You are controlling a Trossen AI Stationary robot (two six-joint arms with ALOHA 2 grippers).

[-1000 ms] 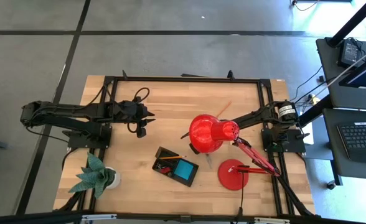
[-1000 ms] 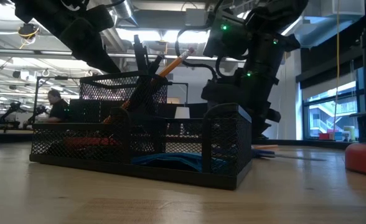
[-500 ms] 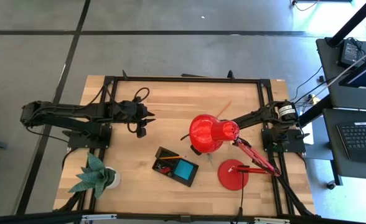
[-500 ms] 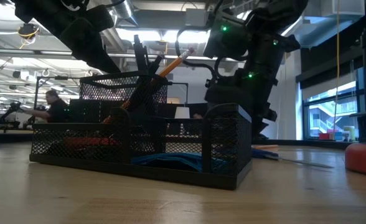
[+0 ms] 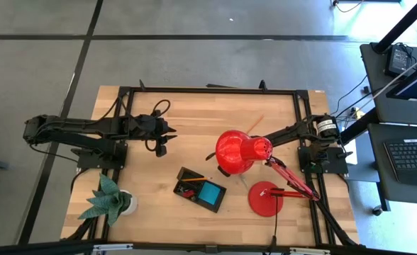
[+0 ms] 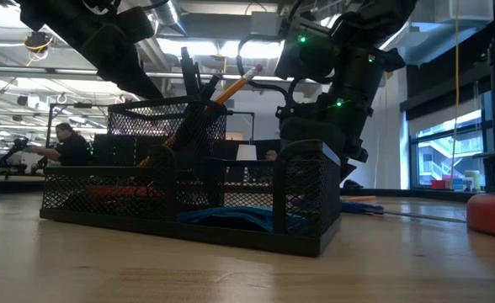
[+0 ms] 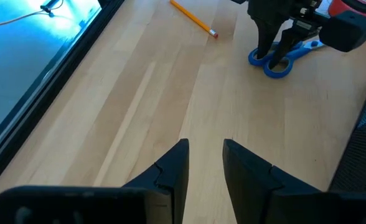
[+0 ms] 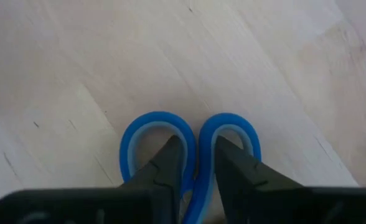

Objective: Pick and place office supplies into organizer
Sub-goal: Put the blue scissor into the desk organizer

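Observation:
The blue-handled scissors (image 7: 262,60) lie flat on the wooden table, beyond the black mesh organizer (image 5: 181,185). My right gripper (image 8: 197,163) stands over their handles, shut on them; in the high view the red lamp shade (image 5: 240,150) hides it. A blue sticky-note pad (image 5: 210,192) lies in the organizer, and a pencil and pens (image 6: 199,84) stand in its tall cup. A loose pencil (image 7: 194,17) lies farther back on the table. My left gripper (image 7: 206,163) hovers open at the table's left, holding nothing. My right gripper has one finger (image 8: 170,158) down inside each of the scissors' two handle rings. It pinches the rings' adjoining inner rims (image 8: 198,140) between the fingers. The fingers come from above, pointing down. The scissors lie flat on the table.
The red lamp's shade hangs over the table's middle and its round base (image 5: 265,198) stands at the near right. A green paper plant (image 5: 109,198) sits at the near left corner. Bare wood lies between my left gripper and the scissors. A person (image 6: 66,143) sits in the room behind.
My right gripper has closed its fingers on the scissors' handles, staying in the same place over them. The scissors still lie on the table.

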